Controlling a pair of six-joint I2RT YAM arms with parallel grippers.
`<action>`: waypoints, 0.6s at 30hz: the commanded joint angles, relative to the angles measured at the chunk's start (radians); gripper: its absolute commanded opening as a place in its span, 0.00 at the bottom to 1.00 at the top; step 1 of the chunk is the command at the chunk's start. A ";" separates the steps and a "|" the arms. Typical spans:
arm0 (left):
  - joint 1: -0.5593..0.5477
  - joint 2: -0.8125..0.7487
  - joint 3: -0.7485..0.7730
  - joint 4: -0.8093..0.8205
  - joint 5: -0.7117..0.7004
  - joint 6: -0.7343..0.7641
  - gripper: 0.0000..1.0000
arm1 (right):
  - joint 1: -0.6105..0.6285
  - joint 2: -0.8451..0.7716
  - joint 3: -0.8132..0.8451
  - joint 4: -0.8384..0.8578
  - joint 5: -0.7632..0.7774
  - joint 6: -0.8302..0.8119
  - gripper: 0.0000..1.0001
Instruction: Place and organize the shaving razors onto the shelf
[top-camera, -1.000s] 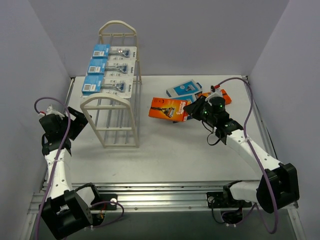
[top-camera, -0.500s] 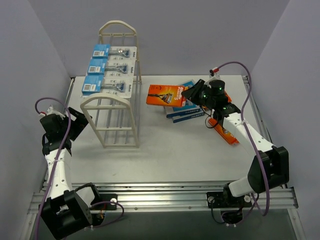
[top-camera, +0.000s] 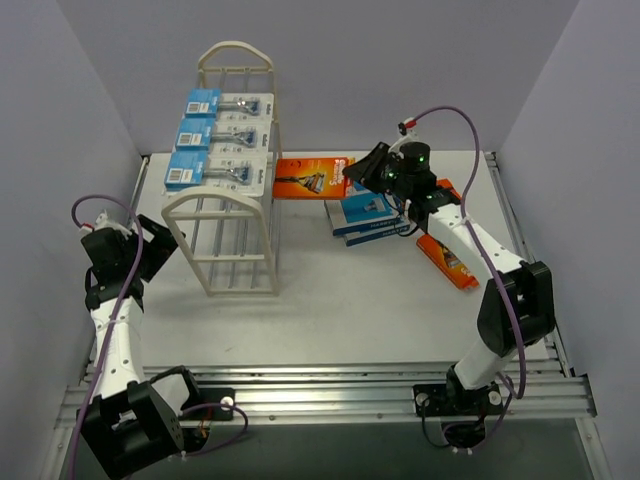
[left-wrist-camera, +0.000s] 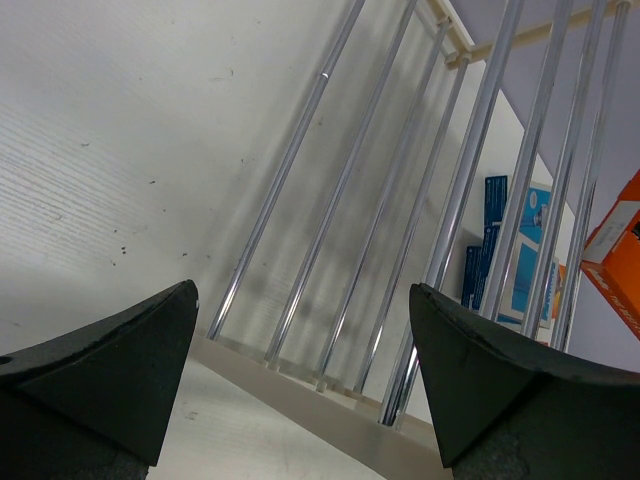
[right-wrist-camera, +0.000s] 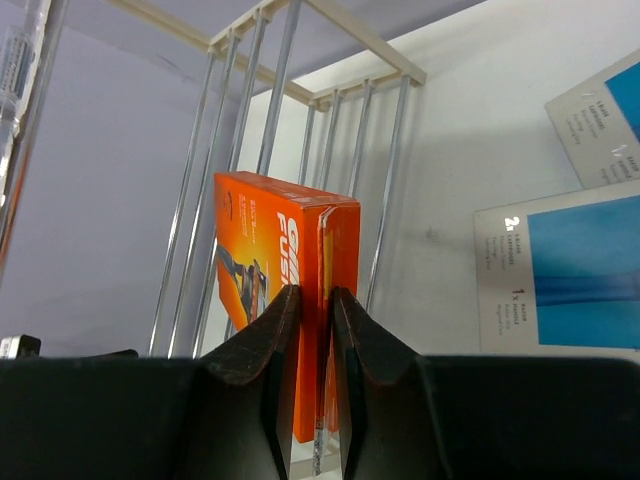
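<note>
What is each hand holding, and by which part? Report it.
The right hand pinches the flat orange cardboard razor box by one narrow end. The left hand is open, holding nothing.

The shelf (top-camera: 215, 197), a cream-white rack with arched end frames and tiers of thin rods, stood upright in the upper left of the frame. Three white blister cards (top-camera: 226, 135) with blue headers lay flat in a row along its top tier, headers to the left. An orange box (top-camera: 312, 178) was pinched at its right end by the right gripper (top-camera: 358, 172), just beside the shelf's right side. Right of centre, blue-and-white boxes (top-camera: 370, 212) lay overlapping on the tabletop (top-camera: 350, 300). A second orange box (top-camera: 450, 262) lay flat further right, partly hidden.
</note>
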 joint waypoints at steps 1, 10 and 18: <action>-0.011 -0.013 0.042 0.008 0.003 0.016 0.95 | 0.042 0.031 0.082 0.086 -0.047 0.018 0.00; -0.015 -0.008 0.042 0.010 0.008 0.014 0.95 | 0.077 0.099 0.142 0.154 -0.062 0.066 0.00; -0.020 -0.010 0.040 0.011 0.012 0.011 0.95 | 0.077 0.096 0.170 0.132 -0.048 0.057 0.00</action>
